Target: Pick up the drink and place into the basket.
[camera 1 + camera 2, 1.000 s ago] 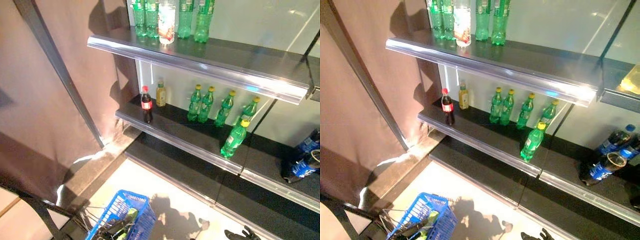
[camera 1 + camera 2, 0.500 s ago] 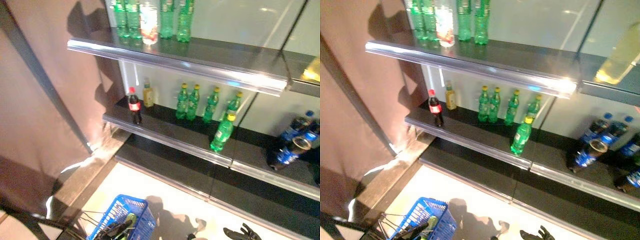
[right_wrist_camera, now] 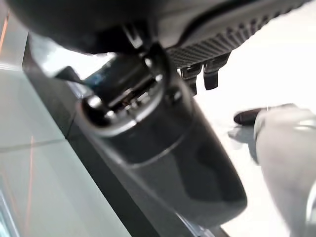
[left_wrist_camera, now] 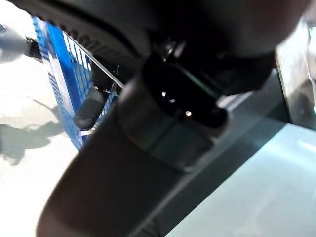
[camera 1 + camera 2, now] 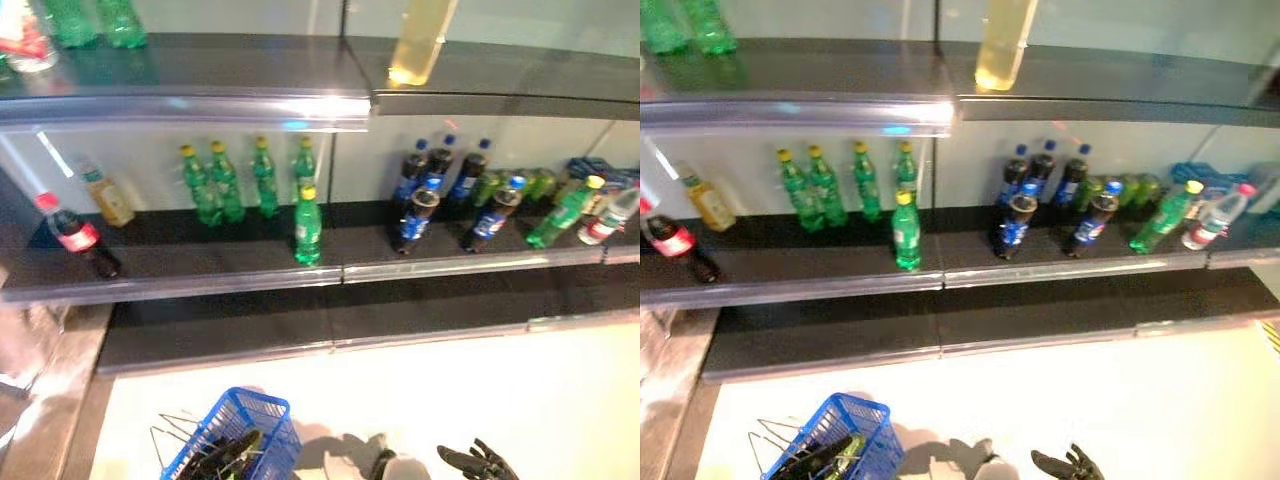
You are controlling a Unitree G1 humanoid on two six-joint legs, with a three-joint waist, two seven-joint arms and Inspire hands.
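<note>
Our view has swung right along the shelf: dark cola bottles now sit centre. Right robot hand hangs low, fingers spread, holding nothing; basket waits left.

dark shelf with a silver front rail.

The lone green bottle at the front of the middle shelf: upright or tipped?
Upright. The green bottle stands on its base on the shelf, yellow cap at the top.
</note>
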